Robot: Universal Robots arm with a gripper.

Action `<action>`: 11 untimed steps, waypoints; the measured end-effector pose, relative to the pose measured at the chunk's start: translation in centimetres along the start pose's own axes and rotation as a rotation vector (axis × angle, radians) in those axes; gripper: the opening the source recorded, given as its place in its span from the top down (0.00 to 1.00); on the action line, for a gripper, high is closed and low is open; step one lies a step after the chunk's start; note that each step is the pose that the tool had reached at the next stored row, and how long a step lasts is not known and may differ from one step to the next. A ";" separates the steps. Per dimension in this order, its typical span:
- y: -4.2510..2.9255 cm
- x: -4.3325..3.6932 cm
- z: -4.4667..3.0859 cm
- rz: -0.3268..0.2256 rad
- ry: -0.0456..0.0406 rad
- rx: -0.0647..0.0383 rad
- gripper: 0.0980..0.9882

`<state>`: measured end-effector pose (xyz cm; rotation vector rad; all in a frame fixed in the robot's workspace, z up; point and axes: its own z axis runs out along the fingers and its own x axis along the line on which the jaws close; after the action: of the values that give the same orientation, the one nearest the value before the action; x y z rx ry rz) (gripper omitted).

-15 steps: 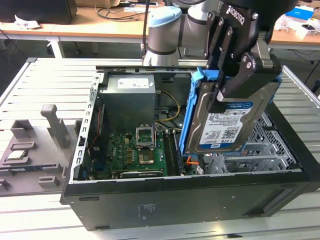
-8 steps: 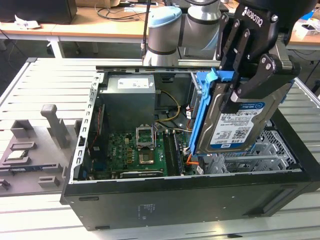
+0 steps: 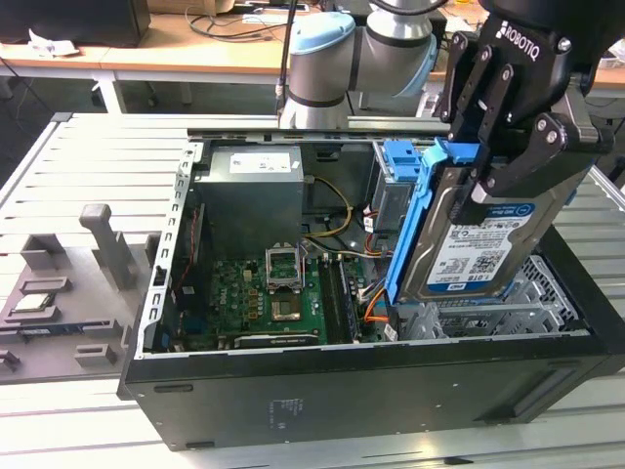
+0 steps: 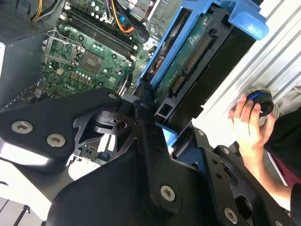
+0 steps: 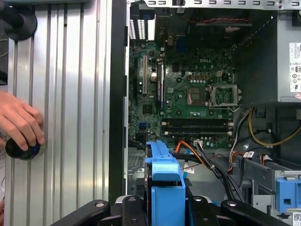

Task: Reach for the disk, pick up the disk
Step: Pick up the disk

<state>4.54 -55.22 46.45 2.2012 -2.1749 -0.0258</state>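
Pick-up step: claw clamped on the disk, tilted above the open computer case; lifting clear needs a steady grip.

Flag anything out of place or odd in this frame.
The disk hangs tilted above the open computer case, clamped in the gripper. Also, a person's hand rests on a black knob on the slatted table beside the case.

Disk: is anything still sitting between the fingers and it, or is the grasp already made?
Nothing visible stands between them. In the exterior view the gripper has its fingers closed on the disk, which is tilted up above the drive cage of the open computer case.
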 end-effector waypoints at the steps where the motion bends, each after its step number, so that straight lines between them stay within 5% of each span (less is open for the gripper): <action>1: -0.11 0.00 0.01 0.000 0.0000 0.000 0.70; 11: -1.37 0.01 0.14 0.000 -0.0002 0.000 0.70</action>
<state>5.91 -55.22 46.25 2.2014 -2.1749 -0.0260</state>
